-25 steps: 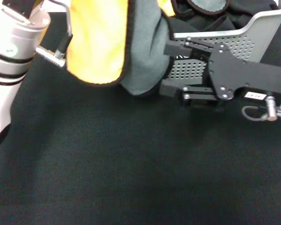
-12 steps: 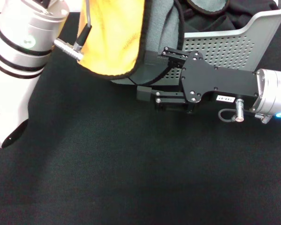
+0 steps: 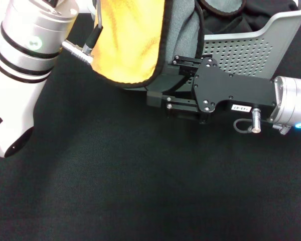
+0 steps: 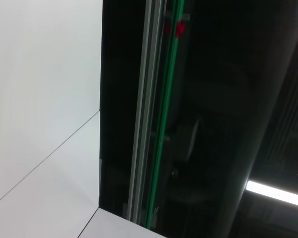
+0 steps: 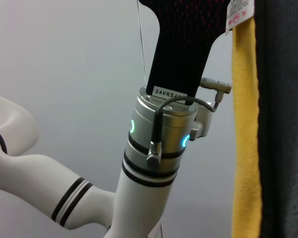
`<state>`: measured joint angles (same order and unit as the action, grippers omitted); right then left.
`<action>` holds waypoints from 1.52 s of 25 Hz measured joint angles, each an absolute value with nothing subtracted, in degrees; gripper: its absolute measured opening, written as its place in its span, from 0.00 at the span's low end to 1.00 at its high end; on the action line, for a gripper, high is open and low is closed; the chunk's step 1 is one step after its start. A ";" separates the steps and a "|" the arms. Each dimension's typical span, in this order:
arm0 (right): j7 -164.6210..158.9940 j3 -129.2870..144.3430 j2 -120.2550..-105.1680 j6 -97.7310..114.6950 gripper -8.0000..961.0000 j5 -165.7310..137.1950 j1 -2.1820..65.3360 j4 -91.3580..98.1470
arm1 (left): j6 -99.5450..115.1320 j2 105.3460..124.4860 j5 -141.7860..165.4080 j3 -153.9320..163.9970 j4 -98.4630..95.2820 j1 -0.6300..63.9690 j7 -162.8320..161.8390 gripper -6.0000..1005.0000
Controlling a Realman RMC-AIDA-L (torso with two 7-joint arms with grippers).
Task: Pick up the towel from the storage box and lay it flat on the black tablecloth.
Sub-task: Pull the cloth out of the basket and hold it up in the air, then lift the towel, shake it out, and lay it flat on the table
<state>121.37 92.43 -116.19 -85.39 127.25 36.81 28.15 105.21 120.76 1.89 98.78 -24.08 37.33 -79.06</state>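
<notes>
Fingers (image 3: 158, 83) of right gripper (image 3: 163, 83) straddle hanging towel (image 3: 140, 40).

White sticker (image 5: 167, 92) on the left arm's wrist reads "24VRS4…"

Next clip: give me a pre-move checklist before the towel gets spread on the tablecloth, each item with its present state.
1. Towel out of the box: ok, it hangs in front of it.
2. Left tool holding towel's top: ok, though out of the head view.
3. Right tool at towel's lower edge: ok; grip cannot tell.
4. Tablecloth bare where towel will land: ok.
5. Towel flat: not ok, folded, yellow and grey faces both showing.
6. Black cloths left in box: ok.
</notes>
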 joint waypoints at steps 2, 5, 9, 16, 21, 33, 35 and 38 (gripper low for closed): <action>121.47 92.40 -116.19 -85.45 0.72 127.27 36.56 28.16 | 105.20 120.76 1.59 98.86 -24.08 37.24 -79.09 0.03; 121.85 92.24 -116.19 -85.65 0.62 127.30 36.13 28.16 | 105.20 120.76 0.30 100.02 -24.09 37.21 -79.05 0.03; 121.96 92.11 -116.19 -85.65 0.52 127.57 36.04 28.16 | 105.20 120.76 -0.48 100.99 -24.09 37.37 -79.01 0.03; 123.00 93.07 -116.19 -85.25 0.32 129.91 36.02 27.44 | 105.20 120.76 -0.56 101.01 -24.12 37.46 -79.01 0.03; 123.71 93.69 -116.19 -85.23 0.15 130.30 36.02 27.33 | 105.20 120.76 -1.12 101.14 -24.16 37.46 -79.01 0.03; 125.25 93.28 -116.03 -86.34 0.01 133.08 34.34 28.18 | 105.44 120.76 -3.99 101.16 -24.15 32.98 -79.22 0.04; 123.67 93.27 -115.72 -86.58 0.01 133.04 34.76 29.05 | 105.49 120.76 -3.98 101.16 -24.09 32.16 -79.39 0.04; 119.67 93.16 -114.74 -86.29 0.01 132.50 35.63 31.64 | 105.49 120.68 -3.88 101.42 -23.24 30.40 -79.54 0.04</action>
<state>119.67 93.17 -114.74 -86.29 132.50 35.63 31.64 105.49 120.68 -3.88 101.42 -23.24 30.40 -79.54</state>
